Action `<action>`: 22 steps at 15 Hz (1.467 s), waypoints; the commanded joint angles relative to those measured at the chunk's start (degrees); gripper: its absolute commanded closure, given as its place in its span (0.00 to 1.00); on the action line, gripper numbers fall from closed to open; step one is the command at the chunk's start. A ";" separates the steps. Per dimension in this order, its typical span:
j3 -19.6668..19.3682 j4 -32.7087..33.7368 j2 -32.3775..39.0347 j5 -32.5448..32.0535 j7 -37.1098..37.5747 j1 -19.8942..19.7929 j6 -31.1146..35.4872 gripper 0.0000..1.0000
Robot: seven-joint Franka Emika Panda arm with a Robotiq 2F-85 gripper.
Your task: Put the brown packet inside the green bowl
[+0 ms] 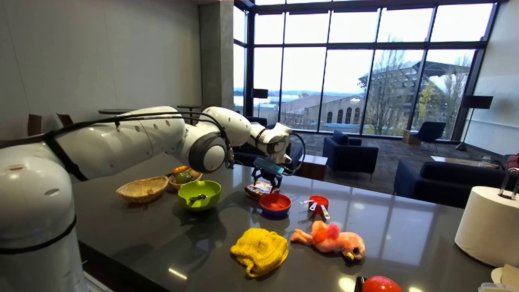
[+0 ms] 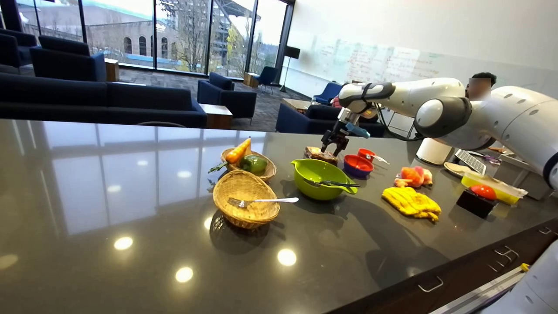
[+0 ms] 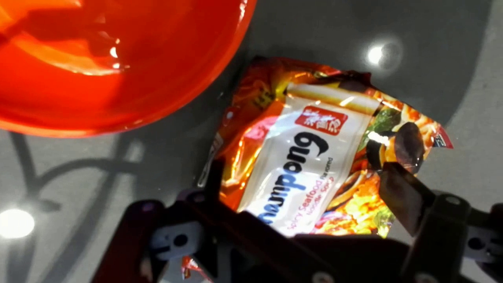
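Straddling brown packet (image 3: pixel 314 149) with gripper (image 2: pixel 330 151): spread wide, unclenched, packet between; cannot tell about contact at packet edges. Hanging from white robot arm (image 2: pixel 409 96), set at two o'clock of packet in an exterior view. Resting, in packet's case, on dark counter (image 2: pixel 340 270), printed face up, six o'clock end hidden by gripper in wrist view; outside green bowl (image 1: pixel 205 204). Finding red bowl (image 3: pixel 98 120) just beside packet, at ten o'clock in wrist view. Finding green bowl at nine o'clock of packet in an exterior view, apart from it, dark-handled utensil (image 2: pixel 338 184) inside. Same view, nine o'clock of green bowl: wicker basket (image 1: pixel 142 191), with fork (image 2: pixel 264 201) in it. Spotting produce basket (image 2: pixel 271 171) at twelve o'clock of wicker basket in an exterior view, carrying orange produce piece (image 2: pixel 238 152) and green produce piece (image 2: pixel 253 165). Around red bowl in an exterior view: red measuring cups (image 1: pixel 318 200) at three o'clock, pink plush toy (image 1: pixel 341 243) at four, yellow knit item (image 1: pixel 260 251) between six and seven. Farther out, roughly three o'clock: white paper roll (image 1: pixel 488 227). Spotting black box (image 2: pixel 476 204) with red dome (image 2: pixel 484 192) on top, three o'clock of yellow knit item in an exterior view.
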 commanded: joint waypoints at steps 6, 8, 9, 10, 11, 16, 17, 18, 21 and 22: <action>0.96 4.07 1.95 0.00 -2.32 -0.76 -3.08 0.00; 0.86 4.17 1.83 -0.17 -2.83 -0.63 -3.76 0.00; 0.94 4.24 1.69 -0.10 -3.00 -0.63 -4.14 0.00; 0.85 4.39 1.66 -0.20 -3.11 -0.56 -4.35 0.00; 0.79 4.47 1.62 -0.23 -3.27 -0.56 -4.71 0.00; 0.38 4.57 1.78 -0.57 -3.89 -0.75 -6.69 0.00; 0.19 4.59 1.88 -0.71 -4.01 -0.86 -7.07 0.00; 0.11 4.66 2.02 -0.67 -4.14 -1.04 -7.31 0.00; -0.17 4.84 2.23 -0.56 -4.43 -1.45 -7.96 0.00; -0.21 4.86 2.28 -0.58 -4.62 -1.59 -8.11 0.00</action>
